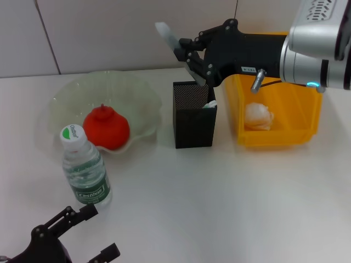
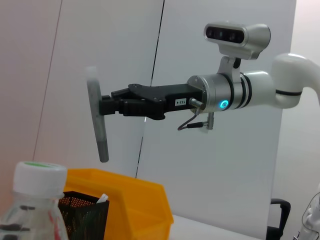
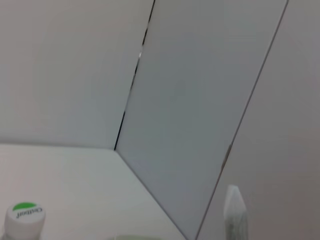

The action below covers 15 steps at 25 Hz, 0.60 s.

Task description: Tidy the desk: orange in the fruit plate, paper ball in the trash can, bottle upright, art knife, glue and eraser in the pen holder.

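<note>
My right gripper (image 1: 189,57) is shut on the grey art knife (image 1: 169,36), holding it tilted above the black mesh pen holder (image 1: 194,126). From the left wrist view the art knife (image 2: 97,122) hangs handle end down over the pen holder (image 2: 82,212). A white item (image 1: 210,104) pokes up inside the holder; glue and eraser are otherwise hidden. The orange (image 1: 106,127) lies in the pale fruit plate (image 1: 68,98). The bottle (image 1: 85,172) stands upright. In the yellow trash can (image 1: 274,137) rests the paper ball (image 1: 258,116). My left gripper (image 1: 94,233) sits open at the near left.
The bottle stands just ahead of my left gripper, close to the plate's front rim. The trash can stands directly right of the pen holder, under my right forearm. A white wall runs behind the desk.
</note>
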### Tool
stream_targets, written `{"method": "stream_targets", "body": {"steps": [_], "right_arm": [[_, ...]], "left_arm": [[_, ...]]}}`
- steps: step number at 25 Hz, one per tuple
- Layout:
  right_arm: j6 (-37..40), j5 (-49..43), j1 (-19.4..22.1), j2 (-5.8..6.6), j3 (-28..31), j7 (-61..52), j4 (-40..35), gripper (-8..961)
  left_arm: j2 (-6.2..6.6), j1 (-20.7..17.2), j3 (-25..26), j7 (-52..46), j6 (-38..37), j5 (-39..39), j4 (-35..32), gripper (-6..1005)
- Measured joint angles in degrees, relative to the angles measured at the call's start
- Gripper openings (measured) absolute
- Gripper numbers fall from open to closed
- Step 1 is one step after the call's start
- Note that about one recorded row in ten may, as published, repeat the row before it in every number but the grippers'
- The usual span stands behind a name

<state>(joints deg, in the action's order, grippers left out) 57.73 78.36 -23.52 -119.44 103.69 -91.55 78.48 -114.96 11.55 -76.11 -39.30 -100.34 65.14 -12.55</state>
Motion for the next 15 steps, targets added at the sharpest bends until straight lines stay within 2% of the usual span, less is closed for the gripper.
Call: {"method": "stream_targets", "body": {"steps": [15], "right_arm": [[-4.6, 12.7, -1.1, 0.01, 0.2, 15.0, -11.6, 110]], "left_arm": [[0.55, -0.1, 0.0, -1.2, -0.9, 0.0, 0.0, 847]]}}
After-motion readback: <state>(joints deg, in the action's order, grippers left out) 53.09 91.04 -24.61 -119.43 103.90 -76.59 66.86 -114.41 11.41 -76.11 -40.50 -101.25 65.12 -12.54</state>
